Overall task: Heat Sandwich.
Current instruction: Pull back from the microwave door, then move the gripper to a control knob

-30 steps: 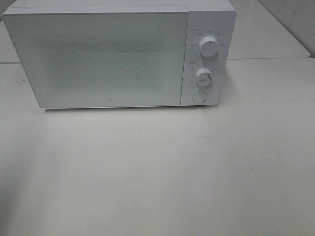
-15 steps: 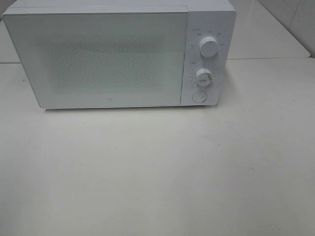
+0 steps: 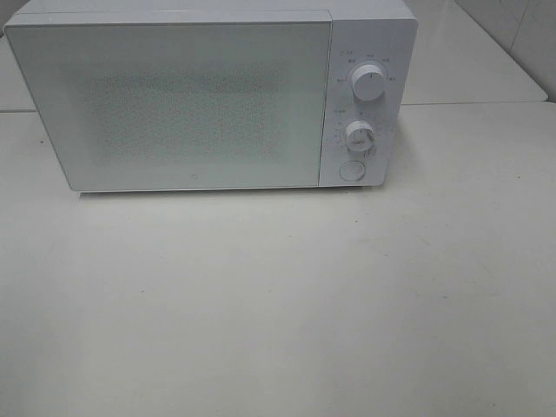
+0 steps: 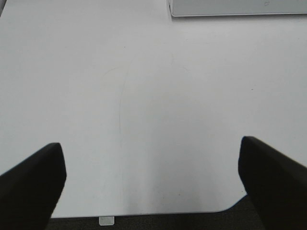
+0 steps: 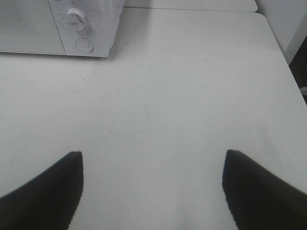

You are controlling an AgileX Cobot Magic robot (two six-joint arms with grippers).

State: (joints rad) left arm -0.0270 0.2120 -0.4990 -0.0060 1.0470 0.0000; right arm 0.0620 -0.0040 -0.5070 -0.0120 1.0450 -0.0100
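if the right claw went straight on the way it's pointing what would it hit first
Likely only the bare table; nothing stands in the open right claw's line. The microwave sits off to one side, though depth is hard to judge.

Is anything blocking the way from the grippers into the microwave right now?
Yes: the door of the microwave is shut across its front. Nothing visible lies on the table between it and the open left gripper or right gripper. No sandwich shows in any view.
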